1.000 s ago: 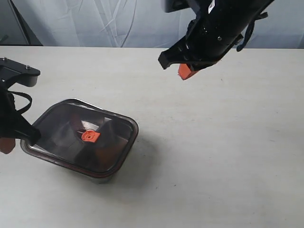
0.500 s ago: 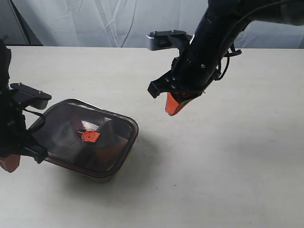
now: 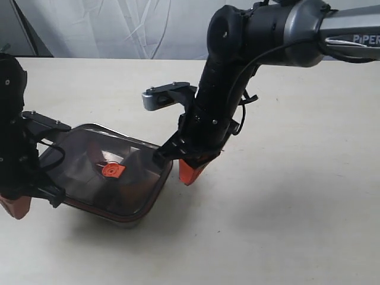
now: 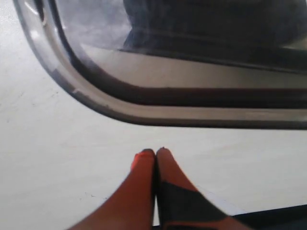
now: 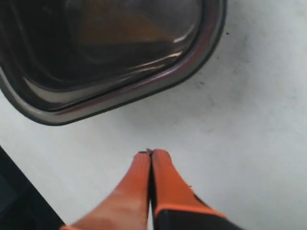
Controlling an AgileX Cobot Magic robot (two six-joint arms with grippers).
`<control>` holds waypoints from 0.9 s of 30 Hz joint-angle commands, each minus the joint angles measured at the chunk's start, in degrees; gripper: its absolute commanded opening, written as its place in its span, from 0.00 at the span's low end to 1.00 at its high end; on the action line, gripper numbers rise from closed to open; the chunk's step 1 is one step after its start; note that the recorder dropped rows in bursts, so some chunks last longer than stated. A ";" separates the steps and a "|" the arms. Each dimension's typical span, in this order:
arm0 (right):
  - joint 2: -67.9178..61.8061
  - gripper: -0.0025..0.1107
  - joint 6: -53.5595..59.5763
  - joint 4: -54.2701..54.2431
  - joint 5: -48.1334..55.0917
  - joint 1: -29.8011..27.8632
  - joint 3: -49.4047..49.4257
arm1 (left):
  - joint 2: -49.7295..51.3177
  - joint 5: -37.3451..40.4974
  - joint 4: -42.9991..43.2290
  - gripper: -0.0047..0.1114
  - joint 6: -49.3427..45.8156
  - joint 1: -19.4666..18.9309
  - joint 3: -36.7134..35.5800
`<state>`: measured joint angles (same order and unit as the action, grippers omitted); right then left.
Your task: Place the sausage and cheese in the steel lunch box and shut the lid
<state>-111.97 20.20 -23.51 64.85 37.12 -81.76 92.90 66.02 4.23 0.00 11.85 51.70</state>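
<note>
The dark translucent lid [image 3: 107, 175] with its orange valve [image 3: 111, 170] lies on top of the steel lunch box [image 3: 127, 221] on the table. The box rim also shows in the left wrist view [image 4: 144, 112] and the right wrist view [image 5: 124, 91]. My left gripper [image 3: 15, 208] [image 4: 154, 153] is shut and empty, just off the box's left end. My right gripper [image 3: 190, 173] [image 5: 151, 154] is shut and empty, right beside the box's right corner. A dim orange-yellow shape [image 5: 115, 24] shows through the lid; the sausage and cheese cannot be told apart.
The pale table [image 3: 285, 225] stretches to the right and front of the box. A white cloth backdrop [image 3: 119, 29] hangs behind the table's far edge.
My right arm has come down and leftward from high above the table to the box's right corner. My left gripper has sunk a little lower beside the box's left end.
</note>
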 commanded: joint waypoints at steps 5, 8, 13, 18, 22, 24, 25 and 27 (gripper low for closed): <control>-2.35 0.02 0.77 -0.78 -0.90 3.06 -0.19 | 0.46 -2.18 -0.43 0.04 0.00 -0.31 -0.16; -2.60 0.02 0.77 -0.91 -1.25 3.72 -0.19 | 0.46 -2.72 0.25 0.04 0.72 -0.31 -0.16; -2.60 0.02 0.77 -1.21 -1.71 4.35 -0.19 | 0.46 -3.10 0.78 0.04 1.36 -0.31 -0.16; -2.60 0.02 0.77 -1.45 -2.42 5.46 -0.19 | 0.46 -4.64 2.04 0.04 2.87 -0.31 -0.16; -2.60 0.02 0.77 -1.49 -2.70 5.95 -0.19 | 0.46 -4.50 2.97 0.04 3.03 -0.31 -0.16; -2.60 0.02 0.77 -1.49 -2.94 5.96 -0.19 | 0.46 -4.61 3.55 0.04 3.90 -0.31 -0.16; -2.60 0.02 0.77 -1.58 -3.09 5.96 -0.19 | 0.46 -4.73 3.99 0.04 4.14 -0.31 -0.16; -2.60 0.02 0.77 -1.71 -3.85 5.96 -0.19 | 0.46 -4.82 4.57 0.04 4.55 -0.31 -0.16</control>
<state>-114.74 20.47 -24.89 62.01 43.06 -81.76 93.15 61.65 7.75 3.49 11.85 51.70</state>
